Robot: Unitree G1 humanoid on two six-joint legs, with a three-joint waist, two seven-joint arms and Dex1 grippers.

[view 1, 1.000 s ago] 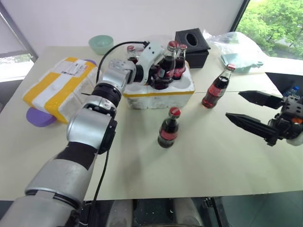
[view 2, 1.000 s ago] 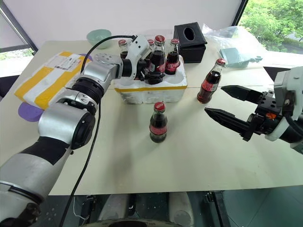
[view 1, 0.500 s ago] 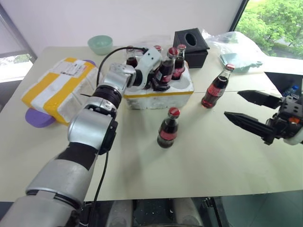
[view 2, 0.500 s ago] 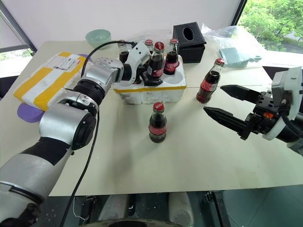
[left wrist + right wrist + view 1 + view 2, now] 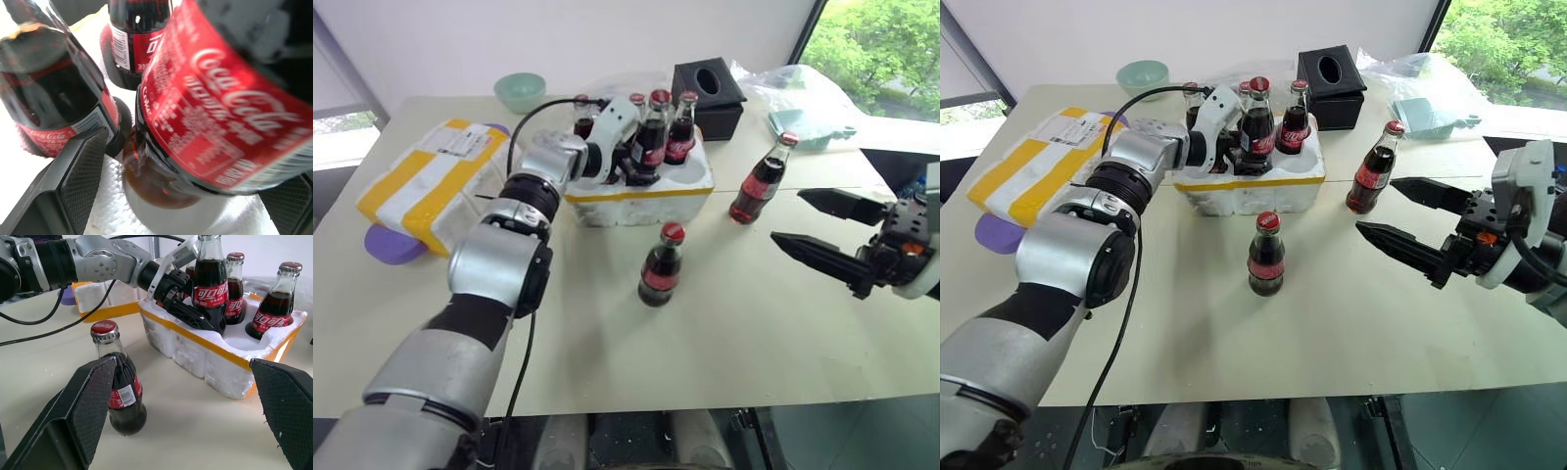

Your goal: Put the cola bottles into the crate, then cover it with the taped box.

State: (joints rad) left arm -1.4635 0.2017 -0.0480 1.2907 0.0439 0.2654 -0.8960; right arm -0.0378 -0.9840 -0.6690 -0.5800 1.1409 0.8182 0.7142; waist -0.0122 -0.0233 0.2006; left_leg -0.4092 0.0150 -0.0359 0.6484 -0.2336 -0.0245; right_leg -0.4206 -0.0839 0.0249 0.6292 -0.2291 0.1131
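Observation:
The white styrofoam crate (image 5: 646, 192) with its yellow tape band stands at the table's middle back, with several cola bottles upright in its wells. My left gripper (image 5: 639, 164) is open, its fingers (image 5: 73, 186) on either side of the front-middle bottle (image 5: 215, 122), which is not yet fully down in its well. Two more cola bottles stand on the table: one (image 5: 661, 266) in front of the crate, the other (image 5: 762, 181) to its right. My right gripper (image 5: 787, 216) hovers open over the right of the table, holding nothing. The taped box (image 5: 435, 176) lies at the left.
A black tissue box (image 5: 710, 93) stands just behind the crate. A green bowl (image 5: 520, 90) sits at the back left, and a purple plate (image 5: 391, 243) lies under the taped box. Clear plastic and a teal tray (image 5: 803, 122) are at the back right.
My left gripper has opened off the bottle, which is not yet fully down in its well in the crate. The right arm has stayed where it was.

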